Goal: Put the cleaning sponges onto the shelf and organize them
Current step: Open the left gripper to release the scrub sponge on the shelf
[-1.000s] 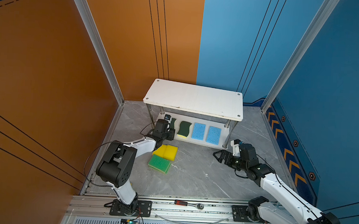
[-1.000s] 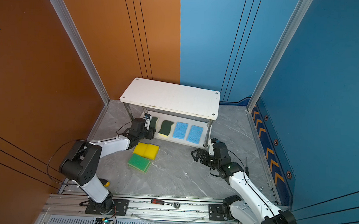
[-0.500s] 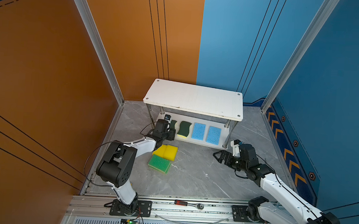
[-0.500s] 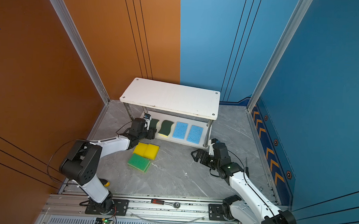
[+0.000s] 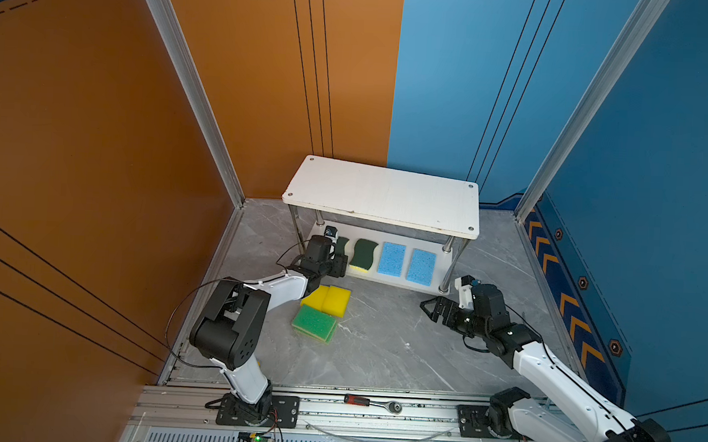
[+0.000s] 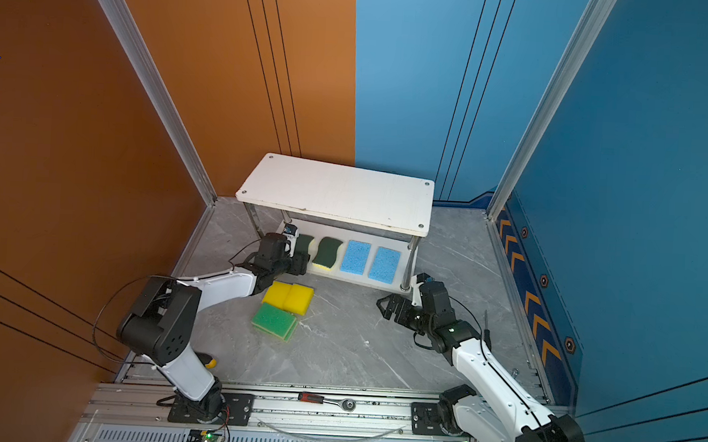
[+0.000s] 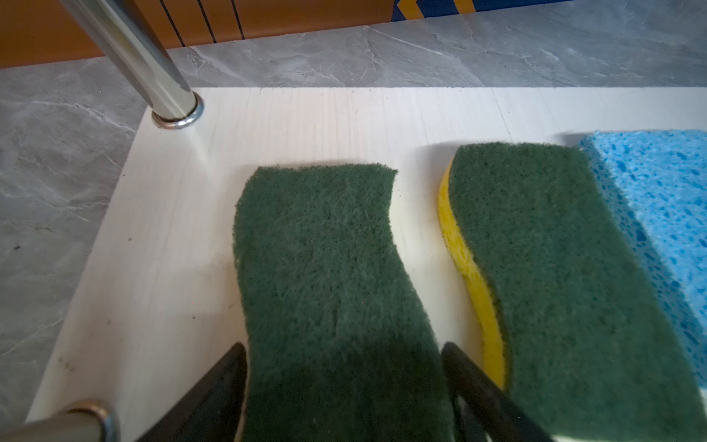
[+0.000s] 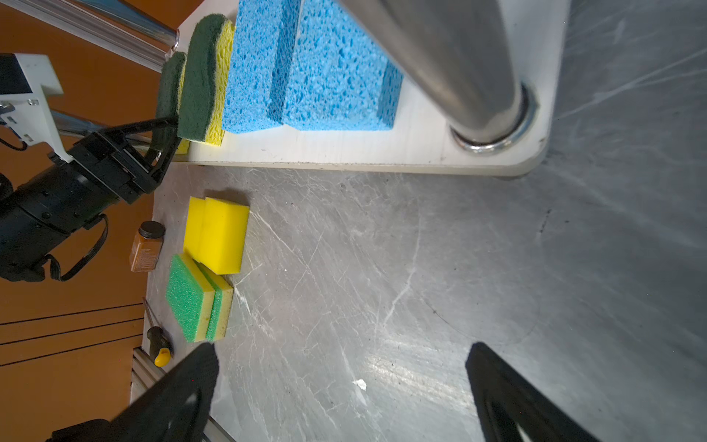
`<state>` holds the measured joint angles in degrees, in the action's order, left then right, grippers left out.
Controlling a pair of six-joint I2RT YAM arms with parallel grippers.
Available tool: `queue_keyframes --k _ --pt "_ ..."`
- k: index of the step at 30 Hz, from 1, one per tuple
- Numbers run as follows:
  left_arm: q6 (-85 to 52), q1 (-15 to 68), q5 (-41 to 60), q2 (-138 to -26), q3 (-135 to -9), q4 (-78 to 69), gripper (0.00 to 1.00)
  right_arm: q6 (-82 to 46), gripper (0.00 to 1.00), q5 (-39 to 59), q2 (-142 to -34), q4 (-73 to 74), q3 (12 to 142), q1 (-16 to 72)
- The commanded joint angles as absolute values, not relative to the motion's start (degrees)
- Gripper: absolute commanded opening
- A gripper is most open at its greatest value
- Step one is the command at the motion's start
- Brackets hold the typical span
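Note:
The shelf stands at the back, its top board bare. On its lower board lie two dark-green wavy sponges and two blue sponges in a row. My left gripper is open, its fingers just clear of either side of the leftmost dark-green sponge, which rests flat on the board. Two yellow sponges and two green-topped sponges lie on the floor in front. My right gripper hangs open and empty over the floor, right of the sponges.
A small brown bottle and a yellow-handled screwdriver lie by the left wall. A ratchet wrench rests on the front rail. The shelf's front right post stands close to my right gripper.
The left gripper's jaws have spread apart, letting go of the dark-green sponge on the lower board. Both arms have stayed nearly still.

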<state>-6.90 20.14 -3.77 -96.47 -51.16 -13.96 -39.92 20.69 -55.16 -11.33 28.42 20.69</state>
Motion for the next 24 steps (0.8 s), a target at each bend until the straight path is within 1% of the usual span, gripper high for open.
queue_keyframes --k 1,6,8,24 --pt "-7.03 19.60 -3.43 -95.48 -52.48 -13.93 0.84 -40.21 1.00 19.34 -54.25 -11.33 27.80 20.83" --pt "-7.67 19.60 -4.72 -94.28 -52.62 -12.48 0.85 -40.17 1.00 19.28 -53.92 -11.46 27.75 20.76" --pt "-7.70 19.75 -4.33 -93.88 -52.48 -12.48 0.90 -40.17 1.00 19.28 -53.80 -11.44 27.69 20.74" --pt "-7.74 21.08 -5.36 -90.06 -50.91 -11.17 0.94 -40.17 1.00 19.34 -53.26 -11.79 27.48 20.48"
